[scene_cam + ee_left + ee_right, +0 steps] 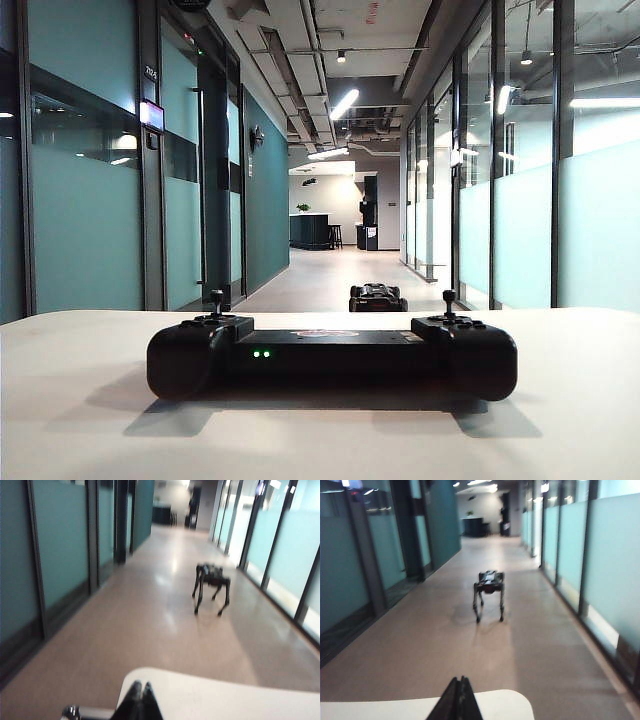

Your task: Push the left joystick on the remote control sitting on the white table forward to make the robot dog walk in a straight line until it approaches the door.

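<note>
flanking table edge (200, 685), left gripper (138, 687), right gripper (459, 682) closed

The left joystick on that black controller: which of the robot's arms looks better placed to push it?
Probably the left. The left joystick is on the left arm's side; neither arm is near it. Left gripper and right gripper both look shut, over the white table.

A long corridor with a glossy beige floor (330, 270) runs away toward a dark counter (310, 231) at its far end, the landmark here. Left of that counter stretch teal frosted-glass wall panels (85, 190) in black frames; right of it stand paler frosted-glass partitions (525, 200). Above it hang bright strip ceiling lights (344, 102) among exposed ducts (the ceiling is unfinished). A small green potted plant (303, 208) sits just above the counter's left end.
</note>
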